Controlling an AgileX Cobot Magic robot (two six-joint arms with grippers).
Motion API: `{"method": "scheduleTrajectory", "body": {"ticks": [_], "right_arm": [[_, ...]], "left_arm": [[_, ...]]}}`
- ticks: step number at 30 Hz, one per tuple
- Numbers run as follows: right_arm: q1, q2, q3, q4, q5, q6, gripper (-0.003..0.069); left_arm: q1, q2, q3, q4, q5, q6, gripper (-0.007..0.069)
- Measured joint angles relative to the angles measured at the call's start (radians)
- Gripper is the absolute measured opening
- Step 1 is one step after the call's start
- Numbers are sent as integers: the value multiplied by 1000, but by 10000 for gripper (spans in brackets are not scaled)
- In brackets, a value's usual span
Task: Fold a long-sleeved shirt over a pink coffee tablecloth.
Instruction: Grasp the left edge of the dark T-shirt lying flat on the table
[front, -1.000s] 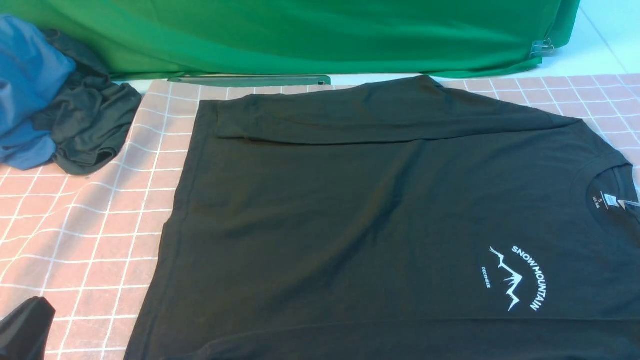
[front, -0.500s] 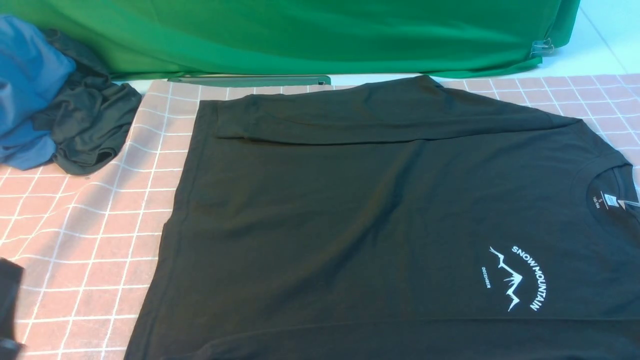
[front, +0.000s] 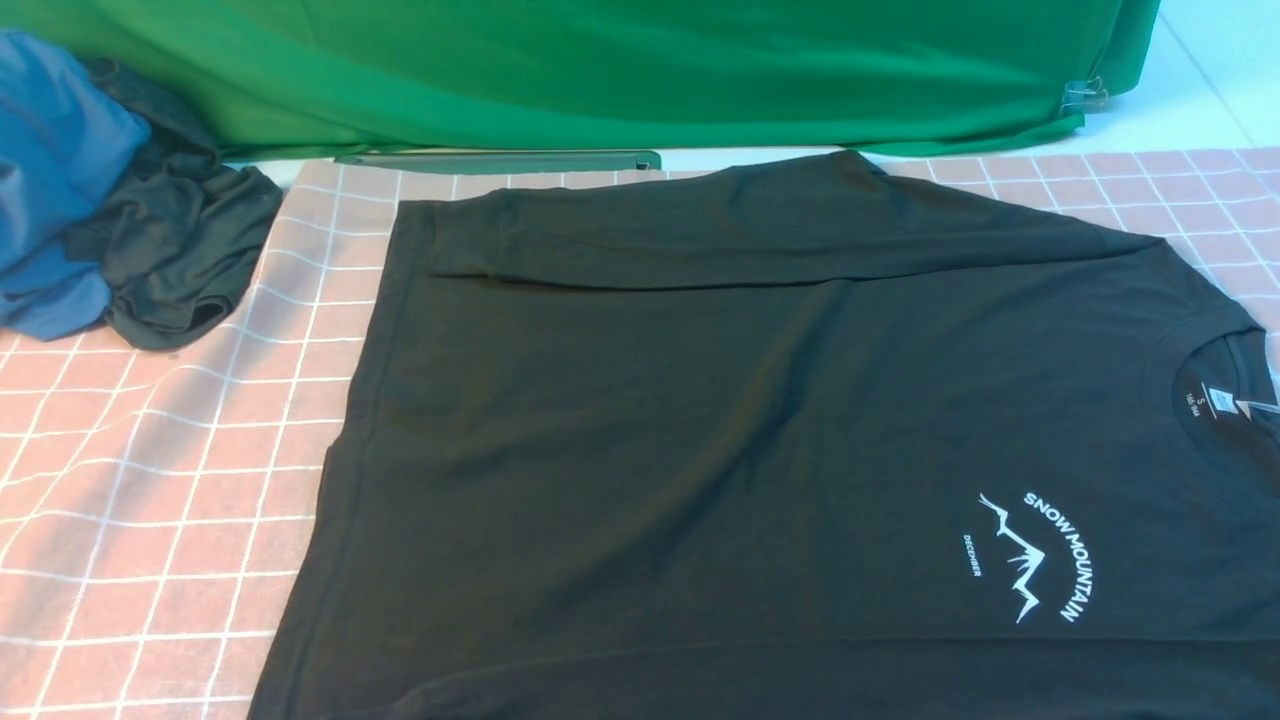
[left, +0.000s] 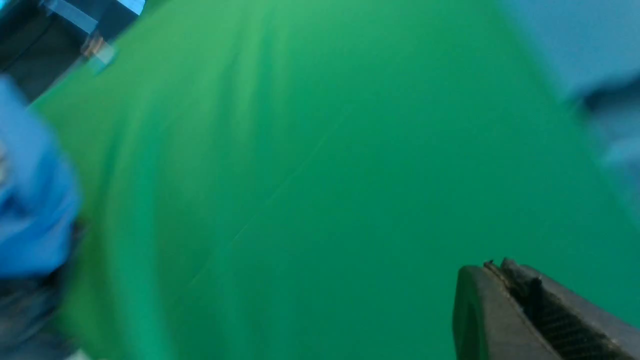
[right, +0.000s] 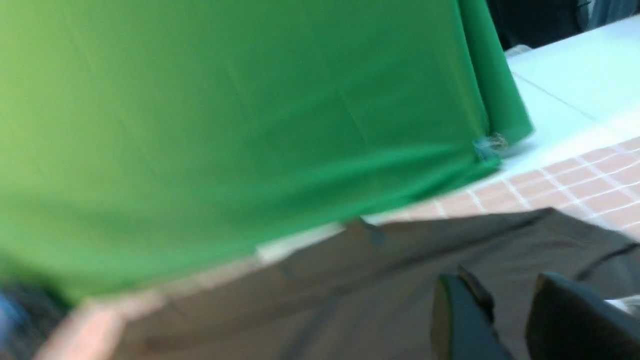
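The shirt is lying flat on the tablecloth, filling the frame's centre. The left gripper is pinching together, empty; the right gripper is hanging partly spread, empty.

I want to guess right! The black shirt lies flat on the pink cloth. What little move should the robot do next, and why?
Probably lower the left gripper, shut and empty, to the hem of the long-sleeved shirt on its side and open its jaws. The far sleeve lies folded across the body, so gripping the hem seems next.

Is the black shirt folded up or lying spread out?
Mostly spread: the shirt lies flat on the pink cloth, only its two sleeves folded across.
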Motion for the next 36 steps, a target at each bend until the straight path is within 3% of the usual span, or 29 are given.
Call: {"method": "scheduleTrajectory", "body": {"ticks": [2, 8, 12, 14, 15, 19, 21, 23, 29, 33, 34, 36], "right_arm": [[0, 0, 0, 3, -15, 36, 242], [0, 0, 0, 7, -63, 99, 242], [0, 0, 0, 7, -130, 131, 242], [0, 0, -17, 7, -182, 162, 237], [1, 0, -22, 7, -179, 163, 237], [23, 79, -278, 7, 105, 49, 116], [31, 167, -410, 7, 270, -77, 52], [35, 266, -537, 6, 465, -190, 41], [35, 603, -821, -13, 928, -374, 39], [35, 760, -838, 4, 1026, -426, 39], [35, 825, -838, 46, 1046, -475, 39], [35, 872, -836, 104, 1049, -522, 39]], "left_arm": [[0, 0, 0, 19, -20, -46, 13], [0, 66, -154, 410, 126, -260, 13], [0, 169, -310, 510, 300, -349, 13], [0, 294, -458, 526, 545, -356, 13], [0, 293, -469, 526, 566, -356, 13], [0, 597, -682, 461, 1113, -134, 13], [0, 746, -733, 403, 1292, -22, 13], [0, 885, -764, 346, 1431, 77, 13], [-32, 1116, -742, 308, 1536, 156, 12], [-143, 1127, -694, 297, 1487, 154, 11], [-231, 1130, -656, 288, 1449, 118, 11], [-312, 1138, -629, 284, 1416, 85, 11]]}}
